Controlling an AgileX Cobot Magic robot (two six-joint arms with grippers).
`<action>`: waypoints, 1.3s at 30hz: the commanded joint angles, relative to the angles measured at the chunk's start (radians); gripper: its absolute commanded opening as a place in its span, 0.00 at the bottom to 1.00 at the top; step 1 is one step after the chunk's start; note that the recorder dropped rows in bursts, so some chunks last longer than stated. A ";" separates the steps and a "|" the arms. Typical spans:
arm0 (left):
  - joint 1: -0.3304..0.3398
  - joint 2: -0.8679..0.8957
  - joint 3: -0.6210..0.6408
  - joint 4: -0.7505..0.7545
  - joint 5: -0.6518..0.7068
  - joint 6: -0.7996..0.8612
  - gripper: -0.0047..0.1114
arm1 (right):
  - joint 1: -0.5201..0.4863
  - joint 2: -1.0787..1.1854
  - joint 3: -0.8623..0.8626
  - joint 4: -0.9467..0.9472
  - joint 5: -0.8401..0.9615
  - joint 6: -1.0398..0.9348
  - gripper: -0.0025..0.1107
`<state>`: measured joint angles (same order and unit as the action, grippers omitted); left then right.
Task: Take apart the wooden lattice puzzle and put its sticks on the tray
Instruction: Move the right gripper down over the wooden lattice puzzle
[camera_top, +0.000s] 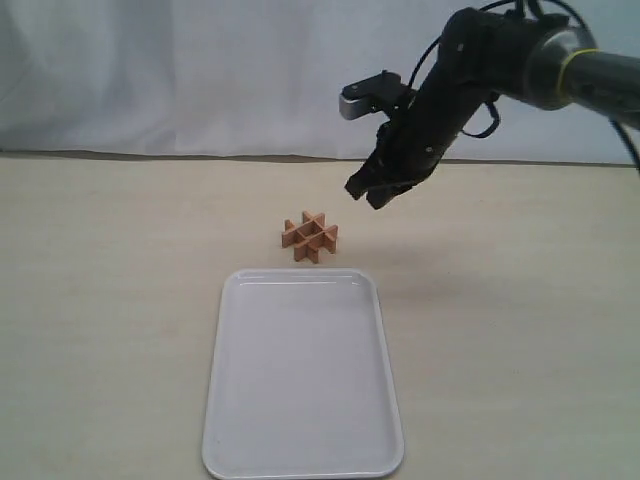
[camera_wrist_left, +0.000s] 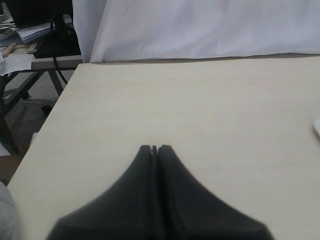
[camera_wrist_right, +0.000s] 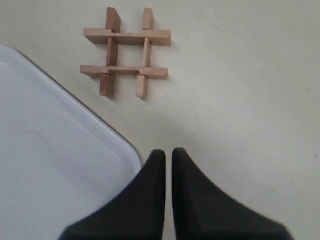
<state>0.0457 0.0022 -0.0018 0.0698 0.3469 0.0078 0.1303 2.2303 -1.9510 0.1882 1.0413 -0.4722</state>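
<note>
The wooden lattice puzzle (camera_top: 310, 238) (camera_wrist_right: 125, 52) lies whole on the table, its four notched sticks still interlocked in a hash shape, just beyond the far edge of the white tray (camera_top: 300, 380) (camera_wrist_right: 45, 150). Nothing is on the tray. My right gripper (camera_top: 366, 194) (camera_wrist_right: 169, 152) hangs in the air to the right of the puzzle and above it, near the tray's far right corner. Its jaws stand a narrow slit apart and hold nothing. My left gripper (camera_wrist_left: 155, 148) is shut and empty over bare table, and the exterior view does not show it.
A white cloth (camera_top: 200, 70) hangs behind the table's far edge. In the left wrist view the table's side edge (camera_wrist_left: 45, 130) drops off to a cluttered desk and cables (camera_wrist_left: 30, 40). A sliver of something white (camera_wrist_left: 317, 127) shows at that view's border.
</note>
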 joint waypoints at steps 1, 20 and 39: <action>0.000 -0.002 0.002 -0.001 -0.015 -0.001 0.04 | 0.020 0.101 -0.103 -0.015 -0.008 -0.041 0.08; 0.000 -0.002 0.002 -0.001 -0.015 -0.001 0.04 | 0.121 0.242 -0.199 -0.337 -0.080 -0.327 0.40; 0.000 -0.002 0.002 -0.001 -0.015 -0.001 0.04 | 0.144 0.258 -0.199 -0.307 -0.130 -0.775 0.39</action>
<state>0.0457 0.0022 -0.0018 0.0698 0.3469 0.0078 0.2711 2.4864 -2.1437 -0.1308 0.9264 -1.1955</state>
